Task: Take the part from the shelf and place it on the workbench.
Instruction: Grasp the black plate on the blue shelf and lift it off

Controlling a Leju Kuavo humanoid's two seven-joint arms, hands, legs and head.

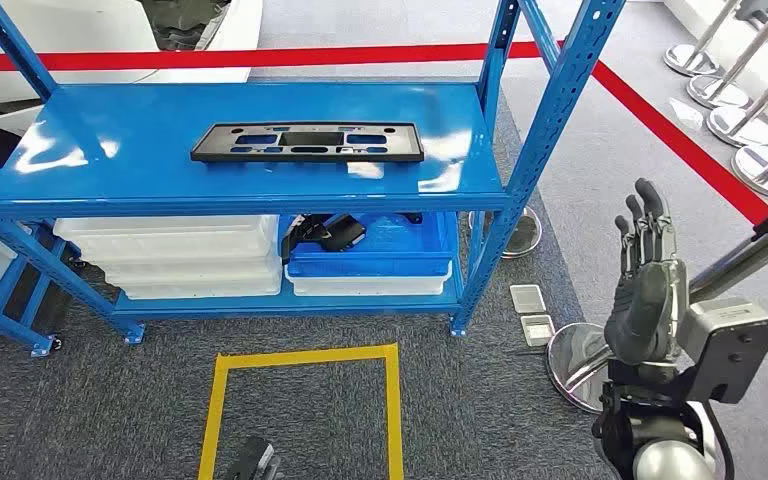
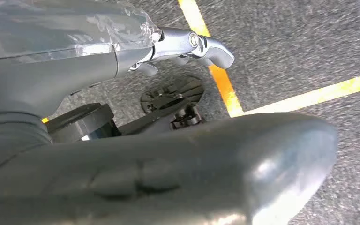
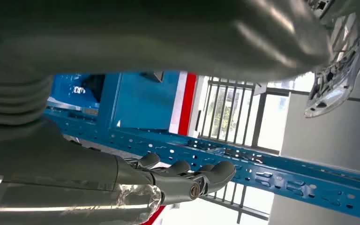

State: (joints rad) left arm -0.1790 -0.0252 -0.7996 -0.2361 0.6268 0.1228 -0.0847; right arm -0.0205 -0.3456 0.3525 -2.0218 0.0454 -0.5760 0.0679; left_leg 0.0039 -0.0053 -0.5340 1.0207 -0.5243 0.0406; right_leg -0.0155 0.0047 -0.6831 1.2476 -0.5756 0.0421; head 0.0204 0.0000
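Grey carpet (image 1: 110, 400) covers the floor, crossed by red tape (image 1: 680, 140) and marked with a square of yellow tape (image 1: 305, 360) in front of a blue shelf (image 1: 260, 170). The right hand (image 1: 645, 275) is raised to the right of the shelf, well apart from it, fingers straight up and slightly apart, holding nothing. In the right wrist view its fingers (image 3: 192, 180) stretch out before a perforated blue shelf beam (image 3: 272, 173). The left hand (image 2: 187, 44) hangs low over the carpet beside the yellow tape (image 2: 220, 79); its fingers reach out with nothing in them. The part (image 1: 308, 142), a long flat black plate with slots, lies on the shelf's top board, about midway between its front and back edges. On the lower board sit white bins (image 1: 175, 255) and a blue bin (image 1: 375, 255). Chrome post bases (image 1: 735, 110) stand beyond the red tape, right of the shelf.
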